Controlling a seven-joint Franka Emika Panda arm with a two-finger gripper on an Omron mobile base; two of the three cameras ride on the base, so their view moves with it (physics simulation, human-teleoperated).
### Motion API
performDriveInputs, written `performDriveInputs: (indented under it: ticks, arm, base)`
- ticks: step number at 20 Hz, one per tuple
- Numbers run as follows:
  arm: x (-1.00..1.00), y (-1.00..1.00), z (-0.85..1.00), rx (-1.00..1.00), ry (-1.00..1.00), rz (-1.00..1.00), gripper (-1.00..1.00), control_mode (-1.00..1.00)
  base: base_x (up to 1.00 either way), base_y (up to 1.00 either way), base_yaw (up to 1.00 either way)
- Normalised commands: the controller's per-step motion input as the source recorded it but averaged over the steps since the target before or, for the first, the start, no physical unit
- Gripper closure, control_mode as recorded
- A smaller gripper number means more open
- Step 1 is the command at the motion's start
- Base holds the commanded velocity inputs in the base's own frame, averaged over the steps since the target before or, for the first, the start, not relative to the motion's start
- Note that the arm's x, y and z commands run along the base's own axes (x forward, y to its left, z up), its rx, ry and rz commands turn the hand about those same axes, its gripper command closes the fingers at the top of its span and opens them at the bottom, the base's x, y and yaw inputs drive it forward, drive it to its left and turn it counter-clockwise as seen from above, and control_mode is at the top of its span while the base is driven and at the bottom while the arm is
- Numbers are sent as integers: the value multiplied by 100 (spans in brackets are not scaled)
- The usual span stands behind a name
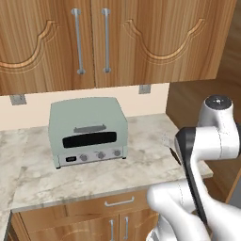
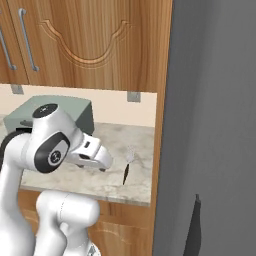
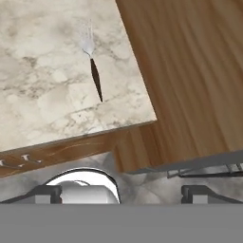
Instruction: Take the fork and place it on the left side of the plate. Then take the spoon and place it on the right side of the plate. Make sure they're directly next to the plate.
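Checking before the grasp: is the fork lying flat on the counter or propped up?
Lying flat: the fork rests lengthwise on the marble counter near its right edge, dark handle toward the front, untouched.

Fork point(image 3: 92, 64): silver tines, dark tapered handle, lying flat on the marble counter point(image 3: 42, 90) near its right front corner, close beside the wooden side panel point(image 3: 190, 76), tines toward the wall.

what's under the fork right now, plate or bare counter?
Bare marble counter. The fork lies flat on it near the counter's right end, beside the wood panel, tines pointing toward the wall. No plate under or beside it. What is directly beneath the fork is bare marble.
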Motion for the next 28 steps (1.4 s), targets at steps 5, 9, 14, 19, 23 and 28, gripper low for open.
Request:
performDriveInputs:
  ticks: [5,9,14,19,23,28]
  arm:
    - [51,-21,-42,0,0,7,-100,-100]
    - [57,-11,-43,1,1,6,-100,-100]
    - [63,0,-37,2,2,5,-100,-100]
    - [57,0,-47,0,5,5,-100,-100]
    - [55,0,-49,0,11,4,-100,-100]
    - [55,-7,-47,0,10,3,-100,-100]
  base:
    - [0,0,0]
    - [0,0,0]
    - [0,0,0]
    - [0,0,0]
    - [0,0,0]
    - [0,0,0]
